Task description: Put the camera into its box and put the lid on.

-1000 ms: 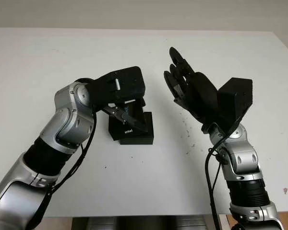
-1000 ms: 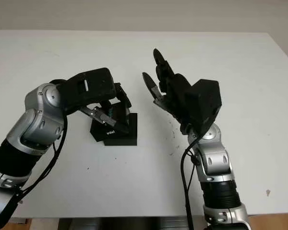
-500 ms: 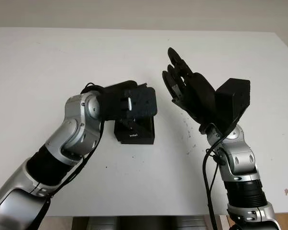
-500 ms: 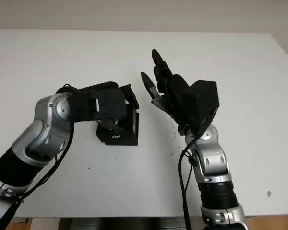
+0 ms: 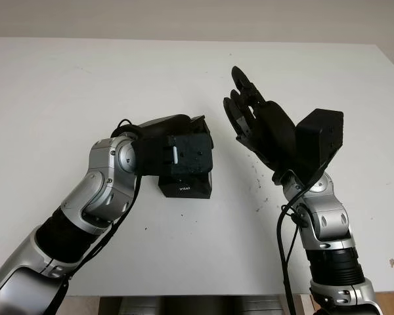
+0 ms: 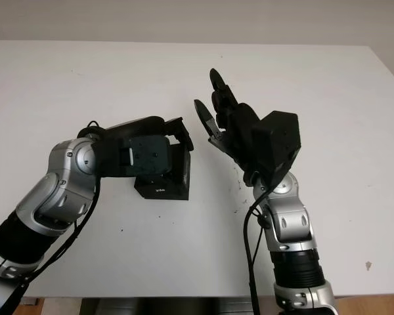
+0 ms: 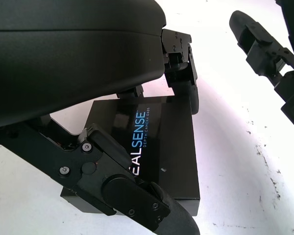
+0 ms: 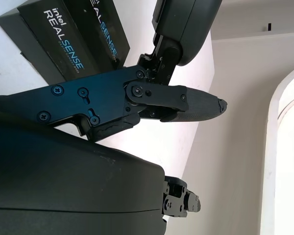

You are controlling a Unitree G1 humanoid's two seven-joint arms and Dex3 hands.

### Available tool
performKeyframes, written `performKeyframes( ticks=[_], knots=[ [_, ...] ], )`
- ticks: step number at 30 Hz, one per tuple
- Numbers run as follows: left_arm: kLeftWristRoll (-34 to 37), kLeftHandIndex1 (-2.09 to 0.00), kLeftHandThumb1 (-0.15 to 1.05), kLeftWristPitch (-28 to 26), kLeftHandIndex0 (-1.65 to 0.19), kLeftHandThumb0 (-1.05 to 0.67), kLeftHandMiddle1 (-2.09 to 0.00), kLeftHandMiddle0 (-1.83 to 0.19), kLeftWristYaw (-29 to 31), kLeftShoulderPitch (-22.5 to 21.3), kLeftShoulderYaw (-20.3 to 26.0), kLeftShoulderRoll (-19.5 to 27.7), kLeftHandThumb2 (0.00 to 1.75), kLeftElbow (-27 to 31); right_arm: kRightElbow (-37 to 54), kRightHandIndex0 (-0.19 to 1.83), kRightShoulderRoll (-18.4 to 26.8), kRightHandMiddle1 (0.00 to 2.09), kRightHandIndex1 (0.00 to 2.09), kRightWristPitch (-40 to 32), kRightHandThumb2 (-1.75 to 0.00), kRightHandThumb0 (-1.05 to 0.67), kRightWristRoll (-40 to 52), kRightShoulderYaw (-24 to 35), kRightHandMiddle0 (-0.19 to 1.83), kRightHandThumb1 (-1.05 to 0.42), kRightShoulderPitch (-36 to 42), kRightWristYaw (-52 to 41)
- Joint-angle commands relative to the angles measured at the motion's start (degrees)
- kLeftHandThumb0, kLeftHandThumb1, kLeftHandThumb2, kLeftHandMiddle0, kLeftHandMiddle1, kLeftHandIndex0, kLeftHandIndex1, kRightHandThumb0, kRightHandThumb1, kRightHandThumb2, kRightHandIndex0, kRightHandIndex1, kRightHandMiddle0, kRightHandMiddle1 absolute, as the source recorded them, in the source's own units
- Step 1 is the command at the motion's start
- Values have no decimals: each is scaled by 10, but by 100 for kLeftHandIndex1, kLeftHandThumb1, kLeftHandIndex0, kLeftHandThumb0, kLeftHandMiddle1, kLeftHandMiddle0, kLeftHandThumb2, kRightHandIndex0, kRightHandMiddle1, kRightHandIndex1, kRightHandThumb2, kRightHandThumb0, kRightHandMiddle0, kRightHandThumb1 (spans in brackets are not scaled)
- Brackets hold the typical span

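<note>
Box (image 5: 185, 186) with its lid (image 7: 152, 142) on lies mid-tabletop (image 5: 52, 85), so the camera is probably inside already. The left robot hand (image 5: 177, 154) hovers over it, fingers (image 7: 183, 73) near the lid's edges, probably to press it down; contact is unclear. Further right, the right robot hand (image 5: 259, 128) is raised, open, holding nothing.

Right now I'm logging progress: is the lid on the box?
On, it seems. The lid, RealSense lettering up, lies flat over the box, with the left hand above it. The right hand is raised, open.
</note>
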State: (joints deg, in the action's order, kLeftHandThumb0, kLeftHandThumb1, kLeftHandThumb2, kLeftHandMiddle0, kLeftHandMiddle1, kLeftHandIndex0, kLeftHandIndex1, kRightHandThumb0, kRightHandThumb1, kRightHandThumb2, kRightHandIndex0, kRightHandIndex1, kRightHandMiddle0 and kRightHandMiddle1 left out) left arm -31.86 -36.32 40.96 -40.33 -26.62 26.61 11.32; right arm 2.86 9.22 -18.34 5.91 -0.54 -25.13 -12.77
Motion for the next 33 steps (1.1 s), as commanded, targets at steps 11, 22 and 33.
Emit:
performKeyframes(
  ticks=[11, 22, 33],
  knots=[
    [-10, -191, 105, 27, -21, -42, -183, -28, -6, 16, -29, -21, 24, -18, 3, -11, -5, 6, 6, 12, -46, -73, 2, 3, -7, -105, 9, 1],
    [-132, -3, 105, 95, 19, -74, -3, 19, 79, -11, -100, 11, 55, -19, 11, -11, -8, 5, 5, 11, -47, -71, 4, 1, -8, -105, 13, 1],
    [-170, 0, 105, 155, 19, -78, 0, 19, 81, 7, -93, 3, 59, -32, 13, -10, -10, 5, 6, 12, -47, -72, 3, 2, -7, -105, 17, 3]
  ],
)
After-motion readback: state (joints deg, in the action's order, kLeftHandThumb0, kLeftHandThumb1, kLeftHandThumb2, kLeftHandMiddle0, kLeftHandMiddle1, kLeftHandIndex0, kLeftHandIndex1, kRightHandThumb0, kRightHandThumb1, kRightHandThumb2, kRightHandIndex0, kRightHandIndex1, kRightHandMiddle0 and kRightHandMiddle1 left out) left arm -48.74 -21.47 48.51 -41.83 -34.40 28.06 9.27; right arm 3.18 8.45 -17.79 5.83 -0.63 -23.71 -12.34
